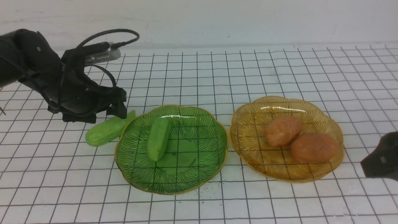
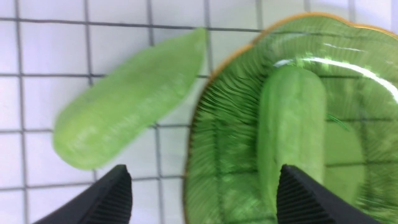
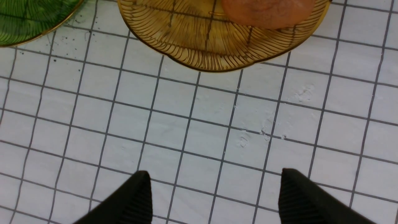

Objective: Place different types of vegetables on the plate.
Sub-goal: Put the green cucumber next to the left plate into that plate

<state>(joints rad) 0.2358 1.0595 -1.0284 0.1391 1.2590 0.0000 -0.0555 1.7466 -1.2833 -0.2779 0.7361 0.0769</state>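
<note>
I read the left gripper (image 2: 203, 174) as open: in the left wrist view its two ribbed black fingers (image 2: 115, 196) stand wide apart with nothing clamped between them. In the front view this gripper hangs over the gridded white table (image 1: 279, 71), just behind the loose cucumber (image 1: 107, 130).

That loose cucumber lies on the table beside the green plate (image 1: 192, 161), on the plate's left. Its tapered end points at the plate's rim, and I cannot tell whether the two touch. A second cucumber (image 1: 158, 138) lies inside the green plate, on its left half, running roughly front to back.

The amber plate (image 1: 255, 149) sits just to the right of the green plate. It holds both potatoes. The rear potato (image 1: 283, 130) and the front potato (image 1: 314, 147) lie touching each other.

I read the right gripper (image 3: 214, 172) as open too. In the right wrist view its fingers are spread over bare grid squares, near the front edge of the amber plate and apart from it. In the front view only part of it shows, at the right edge.
</note>
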